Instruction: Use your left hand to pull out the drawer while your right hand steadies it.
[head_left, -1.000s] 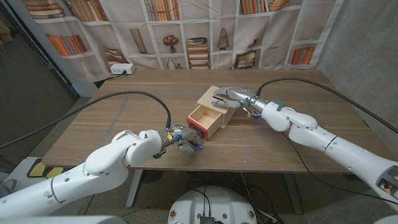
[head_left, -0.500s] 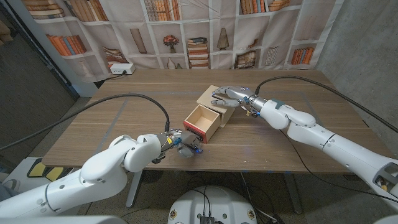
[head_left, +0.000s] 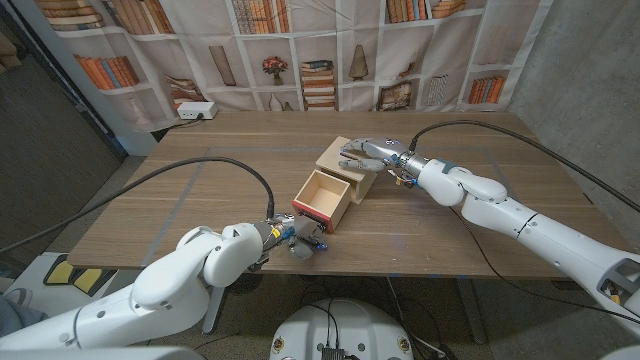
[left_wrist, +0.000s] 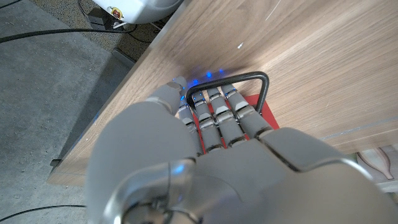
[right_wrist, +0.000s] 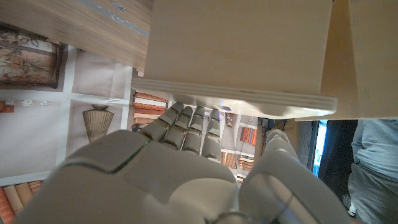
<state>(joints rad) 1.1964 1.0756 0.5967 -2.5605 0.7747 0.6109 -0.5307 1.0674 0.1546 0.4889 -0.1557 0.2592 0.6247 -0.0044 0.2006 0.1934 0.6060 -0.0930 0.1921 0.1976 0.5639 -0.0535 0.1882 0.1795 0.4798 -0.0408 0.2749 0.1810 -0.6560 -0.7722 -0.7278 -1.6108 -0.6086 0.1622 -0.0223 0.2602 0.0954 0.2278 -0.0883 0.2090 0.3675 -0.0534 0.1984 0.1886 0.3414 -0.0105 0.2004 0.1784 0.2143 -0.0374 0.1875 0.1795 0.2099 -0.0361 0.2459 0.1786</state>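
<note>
Drawer (head_left: 322, 197): mid-table, slid well out of its wooden case (head_left: 352, 158), open top up, long axis running from case toward robot | Handling: light, rigid wood (judged); best taken by the wire handle (left_wrist: 252, 84) | Left hand (head_left: 300, 238): fingers hooked through handle | Right hand (head_left: 368, 152): spread, pressing on case top.

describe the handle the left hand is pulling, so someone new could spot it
On the wooden table, a light plywood box has its open drawer drawn toward the near edge. On the drawer's red front sits a thin dark metal loop handle, hooked by the left hand; it is the only dark metal there.
</note>
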